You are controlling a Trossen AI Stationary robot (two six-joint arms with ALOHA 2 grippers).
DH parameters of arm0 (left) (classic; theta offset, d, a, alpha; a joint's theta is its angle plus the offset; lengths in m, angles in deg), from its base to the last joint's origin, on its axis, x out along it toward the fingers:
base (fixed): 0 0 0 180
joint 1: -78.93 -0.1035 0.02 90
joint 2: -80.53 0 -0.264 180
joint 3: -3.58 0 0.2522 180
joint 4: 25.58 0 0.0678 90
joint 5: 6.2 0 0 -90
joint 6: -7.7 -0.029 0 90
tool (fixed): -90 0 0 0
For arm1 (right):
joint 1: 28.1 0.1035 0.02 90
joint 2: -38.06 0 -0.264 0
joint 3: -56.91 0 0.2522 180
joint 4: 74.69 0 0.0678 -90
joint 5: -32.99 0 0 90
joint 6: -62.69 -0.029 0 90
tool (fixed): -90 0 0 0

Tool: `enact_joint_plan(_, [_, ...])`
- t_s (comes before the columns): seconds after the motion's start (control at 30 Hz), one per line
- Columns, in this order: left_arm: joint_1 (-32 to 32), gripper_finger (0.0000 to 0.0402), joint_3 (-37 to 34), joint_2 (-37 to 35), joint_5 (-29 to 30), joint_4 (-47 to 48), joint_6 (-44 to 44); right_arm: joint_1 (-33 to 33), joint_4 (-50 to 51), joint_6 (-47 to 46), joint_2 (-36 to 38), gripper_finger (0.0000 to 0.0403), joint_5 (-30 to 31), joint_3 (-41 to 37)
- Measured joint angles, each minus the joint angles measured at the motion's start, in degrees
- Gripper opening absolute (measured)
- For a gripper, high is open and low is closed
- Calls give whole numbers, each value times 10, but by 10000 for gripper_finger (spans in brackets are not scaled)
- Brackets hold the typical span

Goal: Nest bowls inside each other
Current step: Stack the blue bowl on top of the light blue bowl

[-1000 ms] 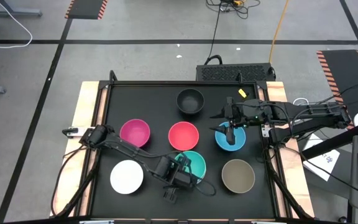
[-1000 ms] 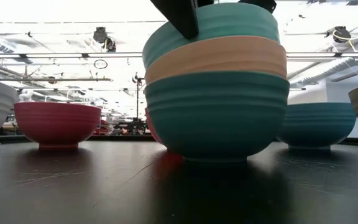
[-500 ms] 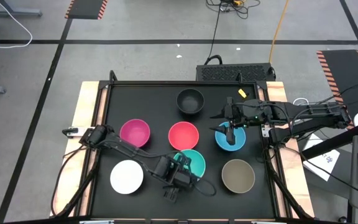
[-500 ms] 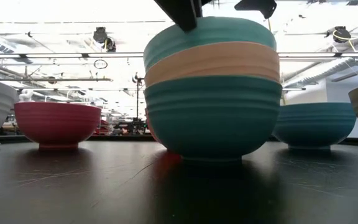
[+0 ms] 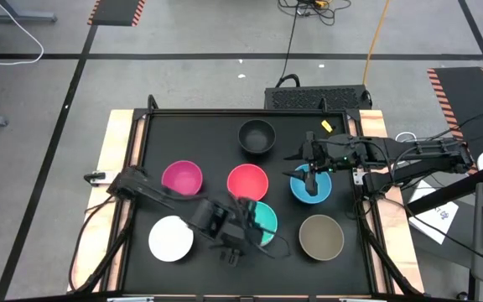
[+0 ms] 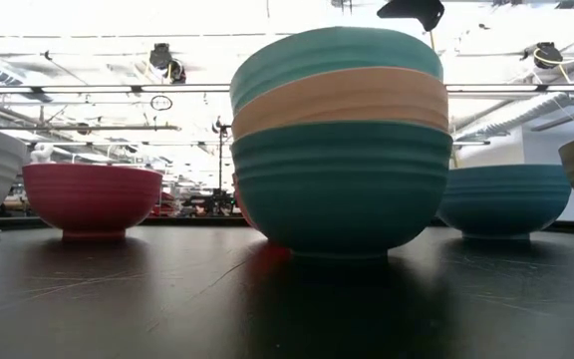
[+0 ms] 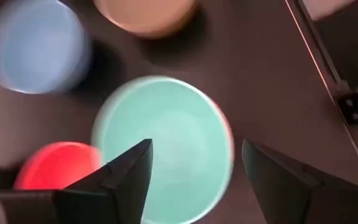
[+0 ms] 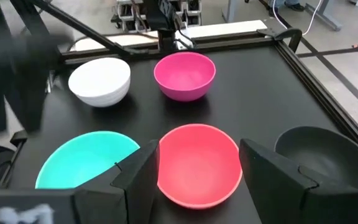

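Black tabletop (image 5: 216,143) on grey floor (image 5: 183,75)

A three-bowl stack (image 6: 339,140) is sitting upright at the front centre: cyan bowl (image 5: 261,220) on top, peach bowl (image 6: 342,97) nested in the middle, green bowl (image 6: 342,184) underneath. Lying around it singly, all upright, are white (image 5: 169,236), magenta (image 5: 181,178), red (image 5: 247,182), black (image 5: 257,135), blue (image 5: 310,184) and taupe (image 5: 321,236).
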State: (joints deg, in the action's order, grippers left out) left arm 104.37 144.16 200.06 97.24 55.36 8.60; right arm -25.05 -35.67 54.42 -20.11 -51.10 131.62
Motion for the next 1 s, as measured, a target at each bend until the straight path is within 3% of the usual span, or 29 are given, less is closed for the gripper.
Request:
enact_joint_plan(0.27, [12, 257, 0, -131, 120, -17, -22, -1, 23, 9, 0, 215, 3, 0])
enact_joint_plan(0.5, [27, 257, 0, -188, 141, -20, -66, -39, 107, -2, 3, 215, 50, 0])
enact_joint_plan(0.67, [11, 257, -1, -212, 186, 23, -67, -81, 102, 2, 9, 215, 47, 0])
enact_joint_plan(0.8, [-2, 257, -1, -233, 187, 36, -66, -127, 97, 21, 16, 215, 45, 1])
enact_joint_plan(1.0, [-20, 257, -1, -268, 192, 56, -77, -217, 118, 37, 7, 215, -16, 1])
